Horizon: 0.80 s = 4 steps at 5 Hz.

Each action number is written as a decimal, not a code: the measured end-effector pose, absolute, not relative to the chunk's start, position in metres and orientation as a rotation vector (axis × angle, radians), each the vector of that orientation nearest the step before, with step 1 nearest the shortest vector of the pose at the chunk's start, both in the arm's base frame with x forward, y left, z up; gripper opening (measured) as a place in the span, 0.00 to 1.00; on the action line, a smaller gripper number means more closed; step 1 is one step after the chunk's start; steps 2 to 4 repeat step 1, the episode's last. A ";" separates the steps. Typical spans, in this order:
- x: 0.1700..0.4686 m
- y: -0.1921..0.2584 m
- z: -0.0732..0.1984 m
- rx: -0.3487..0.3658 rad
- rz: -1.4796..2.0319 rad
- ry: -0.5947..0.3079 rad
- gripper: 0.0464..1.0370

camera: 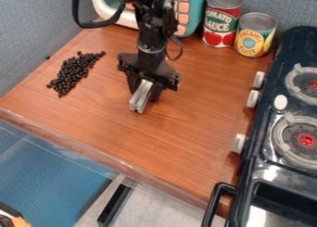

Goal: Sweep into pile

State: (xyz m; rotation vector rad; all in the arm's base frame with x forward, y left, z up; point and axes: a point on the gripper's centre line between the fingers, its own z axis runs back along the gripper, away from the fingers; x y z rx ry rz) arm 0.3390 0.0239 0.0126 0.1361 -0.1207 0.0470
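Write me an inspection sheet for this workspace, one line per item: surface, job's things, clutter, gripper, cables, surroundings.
Surface: wood-look table, no spill seen apart from the beads.
Job's things: small black beads in a long, slanting patch on the left; one stray bead near the wall.
Clutter: red-labelled can and yellow-labelled can, upright at the back, beside a teal and white toy appliance.
Gripper: closed, holding nothing, right of the beads in the picture.
Cables: black cable looping off the arm; none seen on the beads.
Surroundings: toy stove on the right, blue-grey wall behind.
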 end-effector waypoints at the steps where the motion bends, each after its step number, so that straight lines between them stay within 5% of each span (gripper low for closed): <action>1: 0.341 0.021 0.037 0.097 0.053 -0.171 0.94; 4: 0.341 0.021 0.037 0.097 0.053 -0.171 0.94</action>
